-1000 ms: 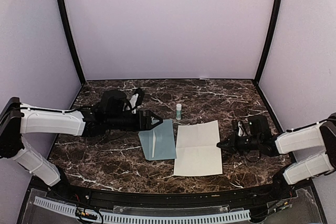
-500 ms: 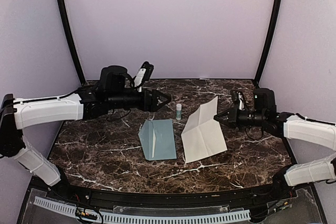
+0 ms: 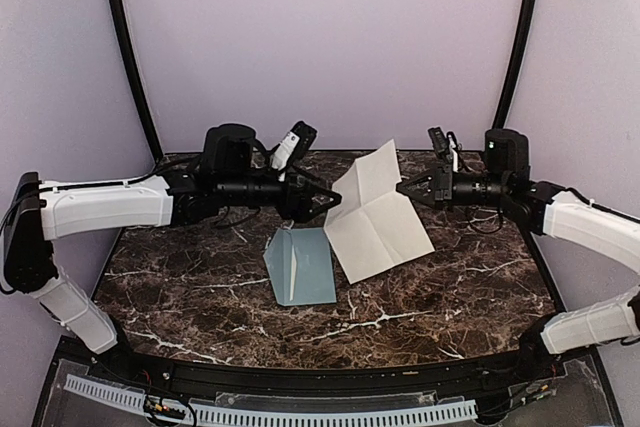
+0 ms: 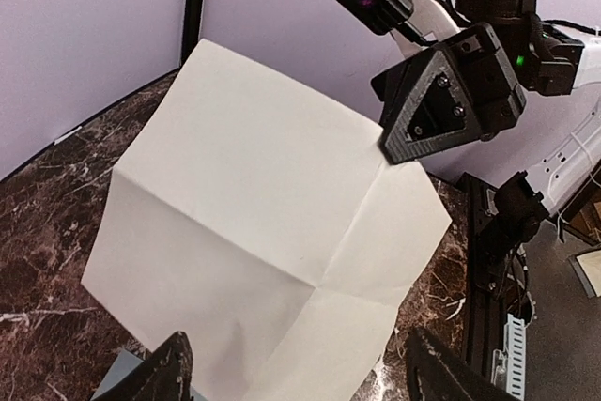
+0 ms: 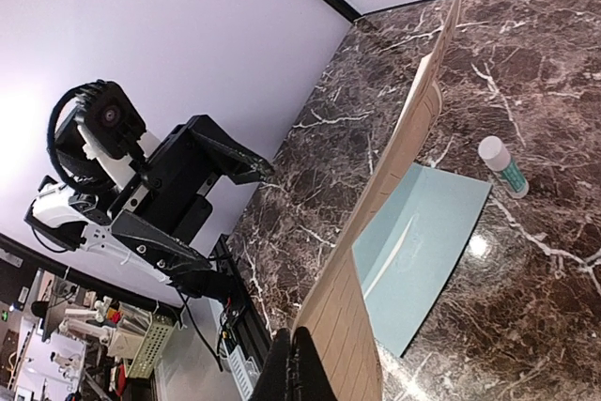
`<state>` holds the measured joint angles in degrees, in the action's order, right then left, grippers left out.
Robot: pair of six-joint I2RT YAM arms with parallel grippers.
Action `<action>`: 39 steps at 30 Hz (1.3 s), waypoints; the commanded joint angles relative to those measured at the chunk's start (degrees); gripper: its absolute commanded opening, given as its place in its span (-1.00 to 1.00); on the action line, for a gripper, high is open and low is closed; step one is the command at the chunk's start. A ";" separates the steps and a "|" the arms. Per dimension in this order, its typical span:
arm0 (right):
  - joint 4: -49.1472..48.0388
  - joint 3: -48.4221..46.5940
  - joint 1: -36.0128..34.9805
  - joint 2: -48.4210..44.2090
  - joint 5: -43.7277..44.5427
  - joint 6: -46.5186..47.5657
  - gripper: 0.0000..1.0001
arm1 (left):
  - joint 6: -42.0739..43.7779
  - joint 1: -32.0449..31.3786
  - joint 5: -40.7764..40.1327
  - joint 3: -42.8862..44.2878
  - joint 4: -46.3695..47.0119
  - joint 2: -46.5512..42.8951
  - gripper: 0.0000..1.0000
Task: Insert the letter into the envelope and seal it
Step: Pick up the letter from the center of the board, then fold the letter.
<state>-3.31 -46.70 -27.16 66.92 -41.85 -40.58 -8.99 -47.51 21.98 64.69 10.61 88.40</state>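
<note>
The letter (image 3: pixel 375 212), a creased white sheet, hangs tilted in the air above the table's middle. My right gripper (image 3: pixel 402 187) is shut on its right edge; in the right wrist view the sheet (image 5: pixel 413 129) runs edge-on away from the pinched jaws (image 5: pixel 305 363). My left gripper (image 3: pixel 325 199) stands open just left of the sheet, facing it, with nothing between its fingers. In the left wrist view the letter (image 4: pixel 263 223) fills the space ahead of the open gripper (image 4: pixel 305 373). The pale blue envelope (image 3: pixel 300 265) lies flat on the table below, flap open.
A small white-and-green glue stick (image 5: pixel 502 166) stands behind the envelope (image 5: pixel 423 251), hidden by the sheet in the top view. The dark marble table (image 3: pixel 470 277) is walled by pale panels with black posts (image 3: pixel 128 57) at the back corners.
My right gripper has lifted the letter off the table, up and toward the back left. My left gripper has risen and moved right to the sheet's left side. The envelope has stayed put.
</note>
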 commanded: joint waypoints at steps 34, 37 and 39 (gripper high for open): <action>-7.15 -5.86 -6.35 8.52 -5.92 0.27 -1.00 | 22.91 -10.66 -19.22 6.42 -5.64 8.03 0.51; -6.81 -5.94 -6.38 8.60 -5.88 0.22 -1.00 | 23.16 -10.68 -19.73 5.92 -5.77 7.82 0.38; -6.72 -5.87 -6.33 8.32 -5.88 0.29 -1.00 | 23.16 -10.68 -19.48 5.75 -5.90 7.74 0.27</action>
<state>-7.70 -51.42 -33.01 75.35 -46.74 -40.58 13.28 -58.00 3.40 69.41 5.82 96.71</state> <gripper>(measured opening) 0.003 0.684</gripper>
